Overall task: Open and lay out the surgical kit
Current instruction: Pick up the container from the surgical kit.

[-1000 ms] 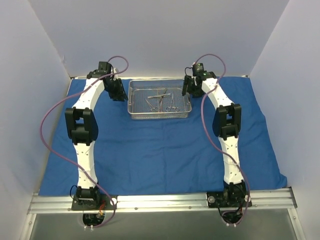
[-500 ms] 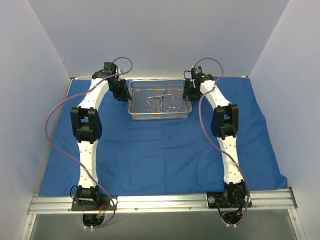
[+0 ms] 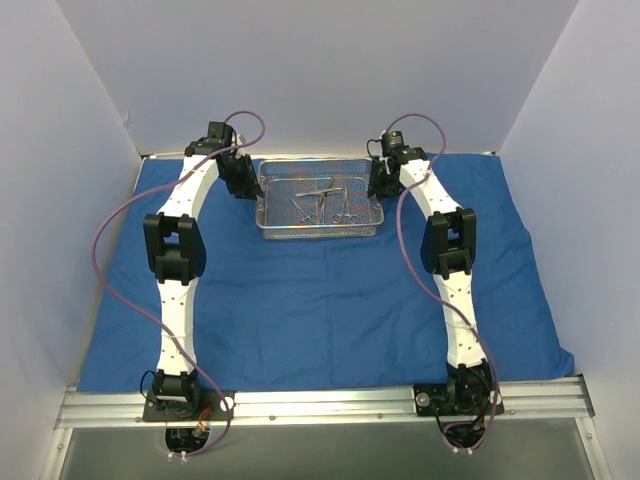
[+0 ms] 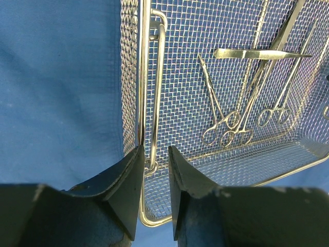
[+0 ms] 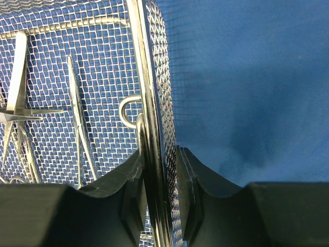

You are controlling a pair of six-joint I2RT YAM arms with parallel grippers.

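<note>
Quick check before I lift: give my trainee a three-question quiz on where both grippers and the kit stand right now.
1. True or false: the wire-mesh tray rests on the spread blue cloth with the instruments inside it.
2. The right gripper has its fingers: A) either side of the tray's right end wall; B) around an instrument's rings; C) pinching a fold of cloth.
3. What sits between the fingers of the left gripper?

Key: 1 true. 2 A. 3 the tray's left end rim and its drop handle.
</note>
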